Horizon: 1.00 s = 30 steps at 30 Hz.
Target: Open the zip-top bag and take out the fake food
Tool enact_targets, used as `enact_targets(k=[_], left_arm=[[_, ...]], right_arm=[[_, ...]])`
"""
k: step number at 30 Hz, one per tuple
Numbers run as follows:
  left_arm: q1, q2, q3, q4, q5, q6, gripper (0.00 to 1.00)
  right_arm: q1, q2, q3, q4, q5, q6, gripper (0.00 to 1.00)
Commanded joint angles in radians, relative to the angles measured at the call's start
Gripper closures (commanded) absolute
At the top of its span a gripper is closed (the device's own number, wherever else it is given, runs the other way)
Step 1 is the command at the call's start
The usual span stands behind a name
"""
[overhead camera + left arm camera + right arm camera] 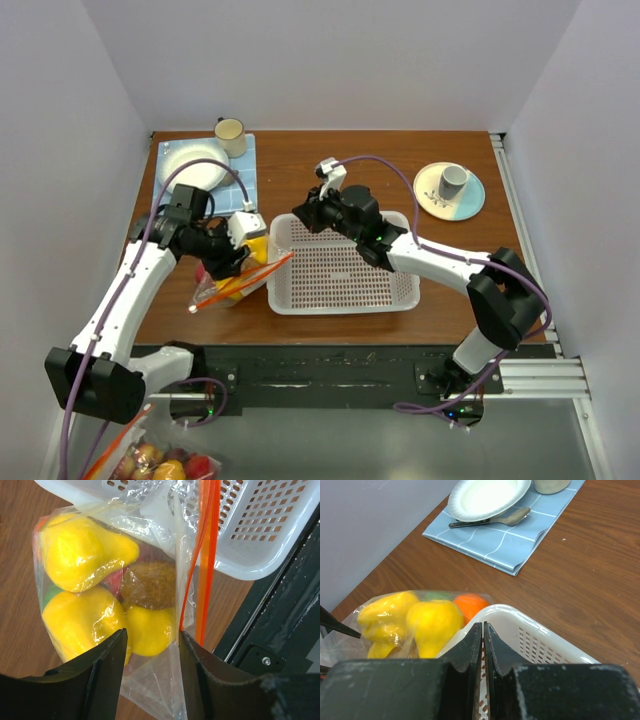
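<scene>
The zip-top bag (228, 285) lies on the table against the left side of the white basket (340, 301). In the left wrist view its orange-red zip strip (206, 555) runs up over the basket's rim (260, 562). The fake food shows through the plastic: yellow pears (82, 550), a brown kiwi (147, 585), and an orange fruit (470, 605). My left gripper (240, 262) is open, with loose bag film between its jaws (152, 647). My right gripper (303, 214) is shut and empty over the basket's far left corner (483, 630).
A white plate (192, 163) with a spoon (490, 521) sits on a blue cloth, and a cream mug (231, 131) stands at the back left. A grey cup on a saucer (452, 188) stands at the back right. A second bag of fruit (160, 462) lies below the table's front edge.
</scene>
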<state>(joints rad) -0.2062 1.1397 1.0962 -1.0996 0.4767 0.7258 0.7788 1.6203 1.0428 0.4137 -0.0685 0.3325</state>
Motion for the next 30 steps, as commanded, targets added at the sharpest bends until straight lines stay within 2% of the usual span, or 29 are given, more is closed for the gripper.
enact_targets(k=[1,4,12,26,30], left_arm=[[-0.007,-0.023,0.111,-0.092,0.011,0.017,0.49],[-0.007,-0.027,0.128,-0.155,0.069,0.026,0.49],[-0.016,-0.052,0.021,-0.138,0.102,0.014,0.48],[-0.032,-0.012,-0.074,0.081,-0.012,-0.048,0.49],[-0.041,-0.003,-0.108,0.101,-0.019,-0.049,0.49]], right_arm=[[0.002,-0.036,0.006,0.022,0.010,0.002,0.91],[0.004,-0.031,0.006,0.020,0.009,0.005,0.91],[0.002,-0.031,0.010,0.019,0.010,0.005,0.91],[0.002,-0.036,0.000,0.016,0.016,0.022,0.91],[0.000,-0.040,-0.003,0.013,0.019,0.017,0.91]])
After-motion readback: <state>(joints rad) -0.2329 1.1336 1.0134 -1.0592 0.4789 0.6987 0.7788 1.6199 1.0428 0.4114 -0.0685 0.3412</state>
